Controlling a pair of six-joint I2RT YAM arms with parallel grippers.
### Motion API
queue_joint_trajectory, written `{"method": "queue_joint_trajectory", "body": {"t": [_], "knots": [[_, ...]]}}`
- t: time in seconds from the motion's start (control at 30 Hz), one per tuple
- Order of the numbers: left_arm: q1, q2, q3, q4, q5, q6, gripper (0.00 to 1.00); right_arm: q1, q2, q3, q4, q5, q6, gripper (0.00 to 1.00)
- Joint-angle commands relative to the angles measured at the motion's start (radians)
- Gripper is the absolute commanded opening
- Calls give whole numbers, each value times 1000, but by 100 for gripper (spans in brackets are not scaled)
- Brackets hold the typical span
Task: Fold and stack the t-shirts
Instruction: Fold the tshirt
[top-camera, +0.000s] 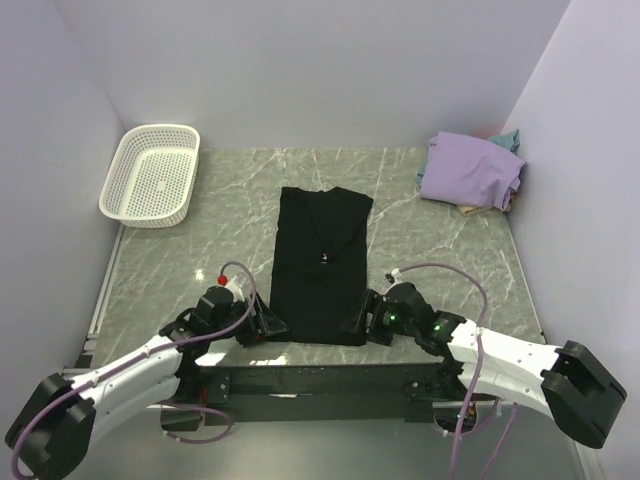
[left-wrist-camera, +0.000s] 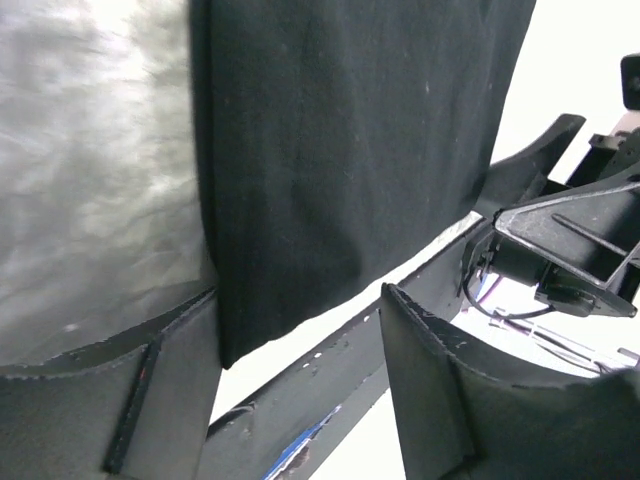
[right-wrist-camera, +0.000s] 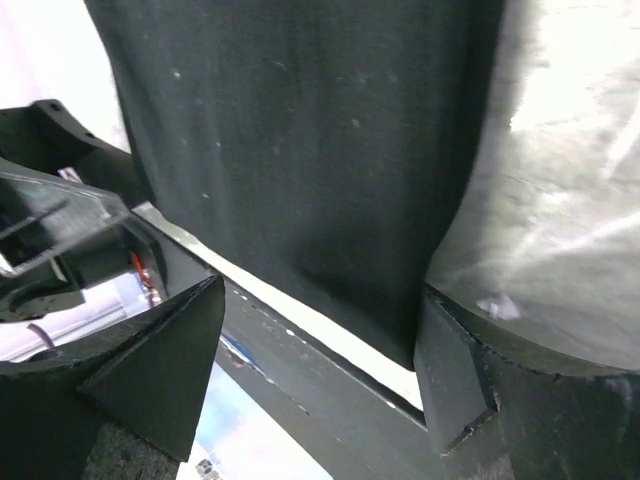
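Observation:
A black t-shirt (top-camera: 320, 265) lies flat on the marble table as a long strip, its near hem at the front edge. My left gripper (top-camera: 272, 325) sits at the near left corner, open, and that corner (left-wrist-camera: 235, 335) lies just inside the left finger (left-wrist-camera: 150, 390). At the near right corner my right gripper (top-camera: 355, 320) is open, the corner (right-wrist-camera: 400, 340) next to its right finger (right-wrist-camera: 460, 380). Neither grips the cloth. A lavender t-shirt (top-camera: 470, 170) lies folded at the far right, with a teal t-shirt (top-camera: 510, 138) showing behind it.
A white perforated basket (top-camera: 150, 175) stands at the far left. Pale walls close in the table on three sides. A dark rail (left-wrist-camera: 330, 370) runs along the front edge under both grippers. Something tan (top-camera: 470, 208) pokes out beneath the lavender shirt.

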Motion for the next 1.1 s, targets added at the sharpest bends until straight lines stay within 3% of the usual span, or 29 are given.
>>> {"method": "queue_joint_trajectory", "body": {"t": [0.0, 0.07, 0.1, 0.17, 0.27, 0.3, 0.4, 0.5, 0.83, 1.07], "knots": [[-55, 93, -56, -62, -62, -12, 61, 25, 81, -61, -18, 42, 18, 80], [-66, 135, -51, -28, -69, -19, 58, 31, 101, -64, 2, 44, 18, 78], [-73, 148, -50, -18, -72, -25, 50, 34, 107, -65, 2, 44, 18, 77], [-79, 179, -48, -7, -82, -26, 45, 35, 124, -67, 12, 45, 18, 73], [-82, 195, -44, -14, -88, -25, 33, 39, 127, -69, 35, 42, 17, 53], [-82, 190, -36, -42, -92, -22, 23, 39, 121, -67, 35, 44, 15, 36], [-82, 139, -7, -108, -121, -13, 1, 42, 69, -61, 11, 59, 6, 12], [-82, 75, 45, -215, -146, 3, 1, 42, -2, -33, -47, 76, -5, 0], [-136, 27, 234, -372, -137, -11, 1, 43, -226, 71, -297, 107, -38, 0], [-198, 75, 409, -467, -220, -3, 1, 46, -249, 157, -360, 129, -94, 0]]}}
